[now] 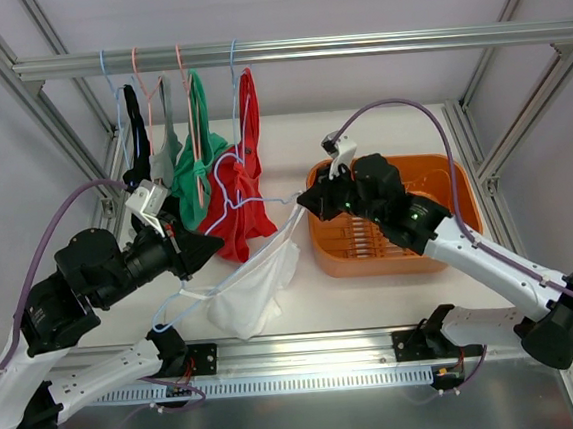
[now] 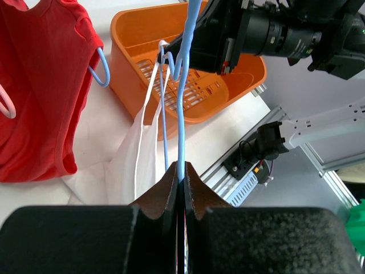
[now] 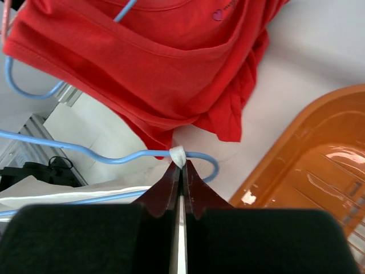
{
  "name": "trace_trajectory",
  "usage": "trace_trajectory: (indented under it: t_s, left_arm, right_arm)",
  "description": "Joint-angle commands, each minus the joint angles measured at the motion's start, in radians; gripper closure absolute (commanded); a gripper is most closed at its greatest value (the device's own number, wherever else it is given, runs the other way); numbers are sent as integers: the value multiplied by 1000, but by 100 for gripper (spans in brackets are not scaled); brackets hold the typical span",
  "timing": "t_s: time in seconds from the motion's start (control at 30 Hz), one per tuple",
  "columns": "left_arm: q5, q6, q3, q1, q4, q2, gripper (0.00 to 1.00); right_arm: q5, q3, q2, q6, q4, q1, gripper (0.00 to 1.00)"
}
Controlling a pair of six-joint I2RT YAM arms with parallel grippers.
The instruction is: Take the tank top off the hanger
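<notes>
White tank top [image 1: 257,282], hem near, straps toward right gripper [image 3: 180,166] pinching one, left gripper [image 2: 181,170] clamping blue hanger [image 2: 181,114]

White tank top [image 1: 253,288], thin straps, crumpled; its body sags onto the table [image 1: 354,299]. One strap is pulled taut and looped over the end of the light blue wire hanger [image 2: 182,114]. The hanger is off the rail, tilted, and raised above the table.

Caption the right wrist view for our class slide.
Right fingers pinch the white strap at the blue hanger, red top behind.
</notes>
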Motion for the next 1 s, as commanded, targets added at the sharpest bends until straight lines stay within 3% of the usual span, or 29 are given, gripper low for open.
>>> trace_trajectory:
  t_s: [0.0,0.33,0.53,0.63,0.73,0.8,0.97]
  left_arm:
    - [20,20,-1,-6,48,-7,100]
    - [24,51,48,-6,34,-44,100]
    - [7,93,131,-6,75,26,100]
    - [105,127,182,-6,97,79,100]
    - [101,140,189,-6,101,92,100]
    - [92,144,185,-6,102,89,100]
    - [35,132,157,-6,108,70,100]
  right_arm:
    - [9,75,-29,-36,-43,-35,100]
    - [-30,101,19,-59,-131,-100,100]
    - [-254,95,34,-3,-73,-100,97]
    - [-198,89,22,8,-68,-109,99]
    - [-149,91,17,20,-85,-163,100]
    - [-171,94,21,19,-92,-181,89]
    - [-251,89,27,23,-74,-187,87]
